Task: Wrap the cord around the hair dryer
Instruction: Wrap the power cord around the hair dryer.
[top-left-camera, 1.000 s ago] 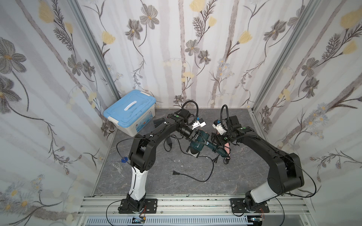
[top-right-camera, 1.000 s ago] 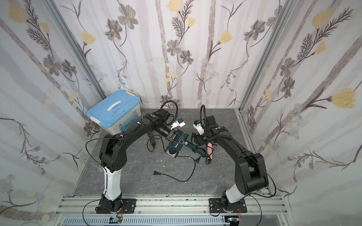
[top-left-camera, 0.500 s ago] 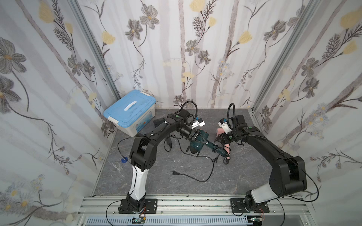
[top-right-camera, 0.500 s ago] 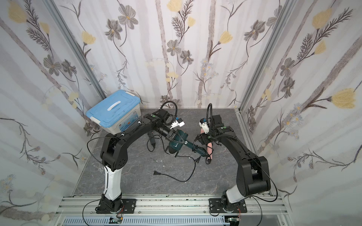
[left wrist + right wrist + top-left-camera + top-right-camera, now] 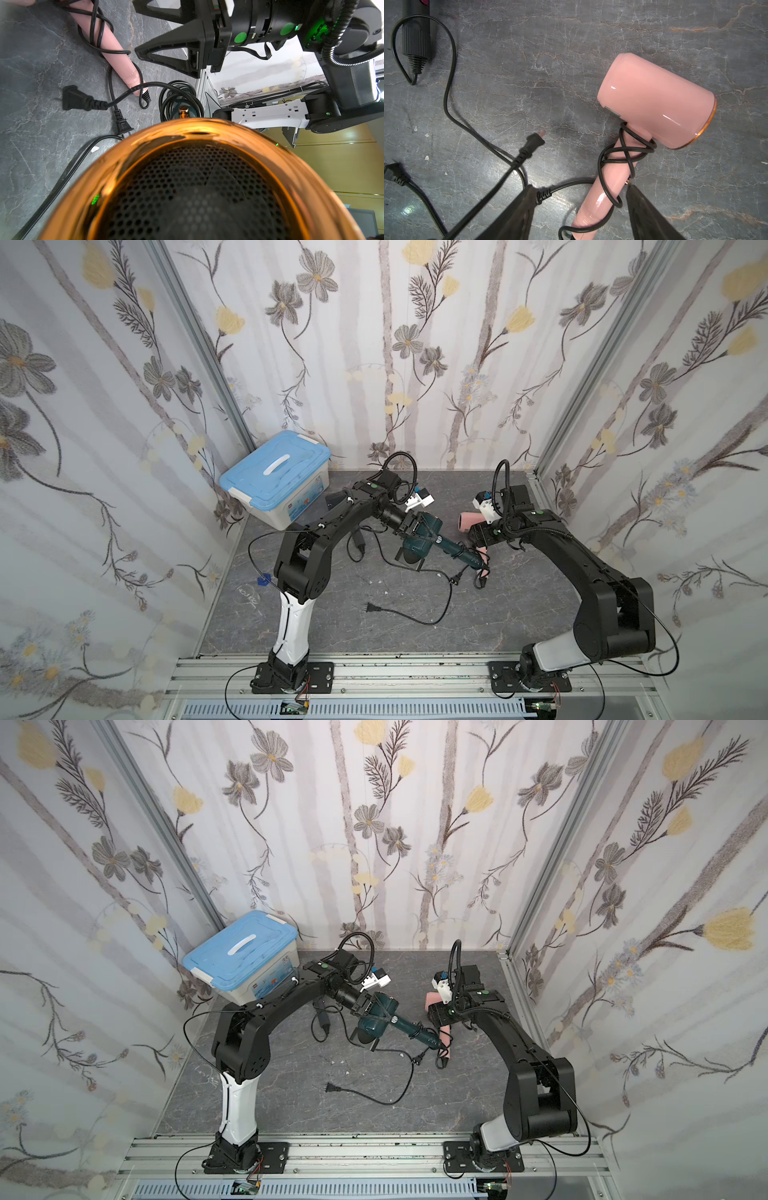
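My left gripper (image 5: pixel 409 526) is shut on the body of the teal hair dryer (image 5: pixel 419 541), holding it above the table. In the left wrist view its gold-rimmed rear grille (image 5: pixel 193 187) fills the frame and hides my fingers. The black cord (image 5: pixel 180 97) is coiled around the teal handle (image 5: pixel 457 552), and its plug (image 5: pixel 74 100) hangs free on a short tail. My right gripper (image 5: pixel 579 187) is open with nothing in it, just past the handle's end. It hovers over a pink hair dryer (image 5: pixel 654 99).
The pink dryer lies on the table with its own cord wound round its handle (image 5: pixel 616 158). A dark dryer (image 5: pixel 357 537) lies left of centre, and its loose cord runs to a plug (image 5: pixel 370 607) near the front. A blue-lidded box (image 5: pixel 274 472) stands at the back left.
My right gripper has opened wider and drawn back to the right, away from the teal handle. The left gripper and the dryer have barely moved.
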Robot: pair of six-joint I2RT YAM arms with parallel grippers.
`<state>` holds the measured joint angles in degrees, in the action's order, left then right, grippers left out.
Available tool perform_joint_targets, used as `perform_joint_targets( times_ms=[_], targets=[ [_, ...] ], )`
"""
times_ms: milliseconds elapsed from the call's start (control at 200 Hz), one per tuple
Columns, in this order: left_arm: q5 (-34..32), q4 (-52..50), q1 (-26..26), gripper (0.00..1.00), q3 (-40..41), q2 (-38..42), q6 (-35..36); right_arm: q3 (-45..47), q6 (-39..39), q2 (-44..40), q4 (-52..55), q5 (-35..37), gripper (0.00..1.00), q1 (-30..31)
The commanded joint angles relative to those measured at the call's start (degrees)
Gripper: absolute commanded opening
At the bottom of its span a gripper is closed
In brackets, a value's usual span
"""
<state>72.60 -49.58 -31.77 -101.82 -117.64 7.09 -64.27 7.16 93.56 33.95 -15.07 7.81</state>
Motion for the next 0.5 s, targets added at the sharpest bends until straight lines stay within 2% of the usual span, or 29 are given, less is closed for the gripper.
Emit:
perform_joint_targets(
  times_ms=[0,250,495],
  targets=[
    [2.41,3.70,0.20,0.00,0.59,2.10,-1.49,0.99,-0.90,-3.62,-2.37,-1.41,0.72,-0.07],
    [1.43,9.29,0.56,0.00,-0.24,6.86,-7.18,4.29,-2.32,-13.75,-5.33,-1.14,0.76,-2.37],
    [-0.66,10.61,1.32,0.00,-3.14,11.73,-9.82,9.43,-4.92,-22.68,-11.10,-3.18,0.81,-10.36]
  ],
)
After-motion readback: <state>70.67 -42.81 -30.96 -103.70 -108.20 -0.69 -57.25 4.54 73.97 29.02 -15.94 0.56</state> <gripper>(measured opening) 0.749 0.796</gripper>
